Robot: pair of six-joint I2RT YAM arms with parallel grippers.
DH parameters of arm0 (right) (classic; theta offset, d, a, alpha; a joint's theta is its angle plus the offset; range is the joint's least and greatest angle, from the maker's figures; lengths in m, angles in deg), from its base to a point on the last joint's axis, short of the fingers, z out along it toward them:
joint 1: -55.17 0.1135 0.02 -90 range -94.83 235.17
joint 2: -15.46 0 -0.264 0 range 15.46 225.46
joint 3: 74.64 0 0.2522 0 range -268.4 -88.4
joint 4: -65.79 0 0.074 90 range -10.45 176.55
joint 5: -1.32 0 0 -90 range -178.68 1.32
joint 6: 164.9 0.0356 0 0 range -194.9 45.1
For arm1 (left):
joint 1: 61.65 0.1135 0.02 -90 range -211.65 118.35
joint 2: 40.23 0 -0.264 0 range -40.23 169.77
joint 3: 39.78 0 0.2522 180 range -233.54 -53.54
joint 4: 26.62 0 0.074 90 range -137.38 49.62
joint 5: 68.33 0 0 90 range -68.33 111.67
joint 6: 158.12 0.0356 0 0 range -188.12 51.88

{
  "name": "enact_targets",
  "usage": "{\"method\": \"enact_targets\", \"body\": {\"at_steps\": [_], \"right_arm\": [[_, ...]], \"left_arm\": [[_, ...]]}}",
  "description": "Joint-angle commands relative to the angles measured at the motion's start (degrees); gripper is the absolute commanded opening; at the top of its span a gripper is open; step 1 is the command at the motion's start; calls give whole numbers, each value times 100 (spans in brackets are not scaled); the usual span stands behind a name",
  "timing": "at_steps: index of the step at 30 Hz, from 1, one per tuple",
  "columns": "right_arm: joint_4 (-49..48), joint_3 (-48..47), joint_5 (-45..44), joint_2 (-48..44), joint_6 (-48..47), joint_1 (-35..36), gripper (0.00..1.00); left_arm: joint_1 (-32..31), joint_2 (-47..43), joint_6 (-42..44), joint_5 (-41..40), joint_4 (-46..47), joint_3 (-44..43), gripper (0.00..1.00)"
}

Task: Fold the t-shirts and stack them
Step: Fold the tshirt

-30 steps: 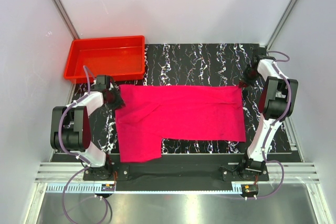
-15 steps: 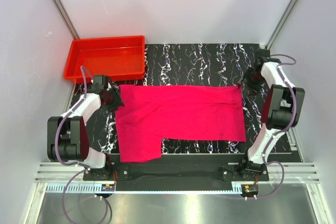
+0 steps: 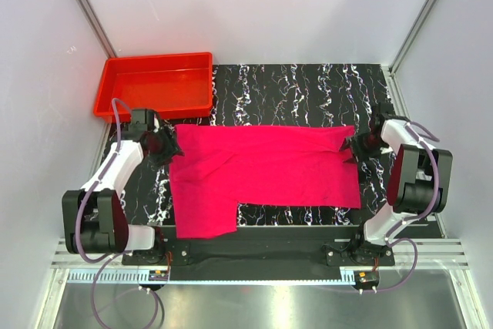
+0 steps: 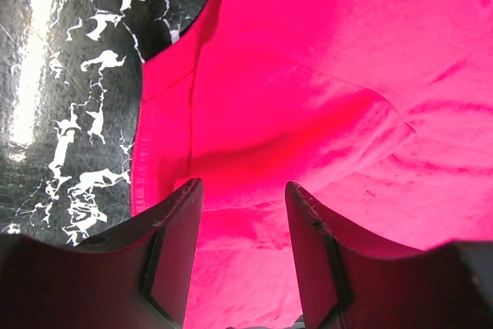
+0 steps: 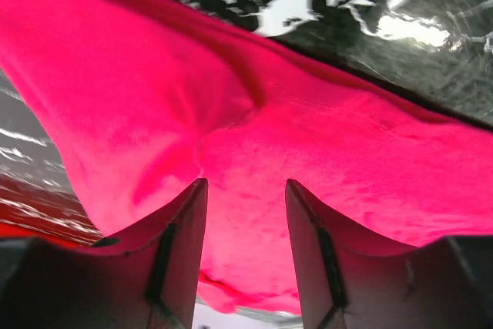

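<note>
The black, white-veined desk carries the bright magenta-pink soft cloth t-shirt, folded in half lengthwise at mid-frame. Uneven grabs could drag it into a crooked fold. The rigid red rectangular plastic tray, upper left, crowds that corner. The left pincer and right pincer hover spread over the shirt's side edges, pinching nothing.

Bright even light, glare on table, fingers blurred
</note>
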Motion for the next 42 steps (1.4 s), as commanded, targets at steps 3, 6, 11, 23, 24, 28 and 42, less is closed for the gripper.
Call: {"method": "enact_targets", "body": {"at_steps": [3,6,11,23,24,28,42], "right_arm": [[-708,173,-236,-344,1128,-29,51],[-734,252,-359,-344,1260,-55,50],[-989,542,-395,-318,1357,-178,49],[-1051,358,-526,87,1181,-275,28],[-1016,314,-535,113,1155,-275,21],[-823,-202,-658,183,848,-275,0],[-452,180,-1326,-231,-84,464,0]], "left_arm": [[10,-277,218,143,-112,-261,52],[10,-303,218,256,19,-103,51],[10,-268,200,441,195,73,48],[2,-83,262,345,327,143,47],[10,-83,271,328,345,170,47],[10,-66,323,248,389,196,47],[10,13,429,248,389,223,47]]}}
